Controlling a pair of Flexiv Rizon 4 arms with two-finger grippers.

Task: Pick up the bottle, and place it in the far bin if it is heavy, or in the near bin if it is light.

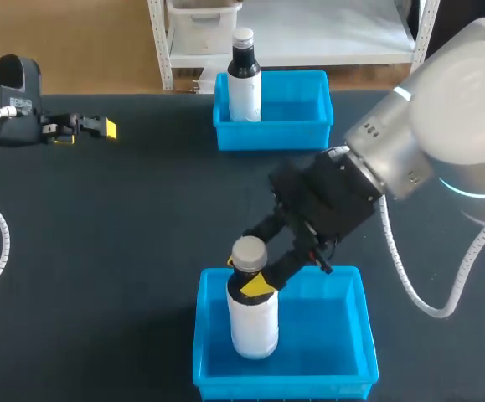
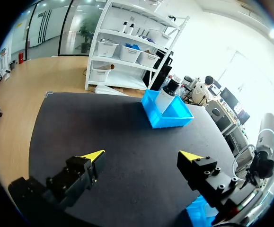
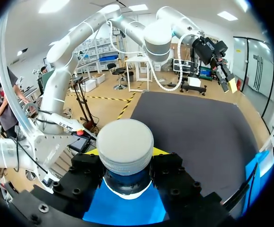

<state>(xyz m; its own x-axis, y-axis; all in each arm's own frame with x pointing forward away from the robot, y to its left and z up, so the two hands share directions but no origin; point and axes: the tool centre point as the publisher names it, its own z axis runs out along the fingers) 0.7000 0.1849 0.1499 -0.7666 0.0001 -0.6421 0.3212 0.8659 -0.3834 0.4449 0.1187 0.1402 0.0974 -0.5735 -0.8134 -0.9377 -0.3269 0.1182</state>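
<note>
Head view: the right gripper [image 1: 256, 283] is clamped round the neck of the white bottle [image 1: 253, 322], which stands upright inside the near bin [image 1: 326, 335]. Another bottle [image 1: 244, 79] sits in the far bin [image 1: 296, 105]. Left wrist view: the left gripper [image 2: 142, 156] is spread wide, holding nothing. Right wrist view: jaws hug the neck under the cap [image 3: 125, 142]. I can't tell if the base touches the floor, so letting go early could topple it.

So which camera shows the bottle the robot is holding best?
The head view: the whole bottle shows, cap to base. The right wrist view shows only its cap and neck in the right gripper; the left wrist view misses it.
</note>
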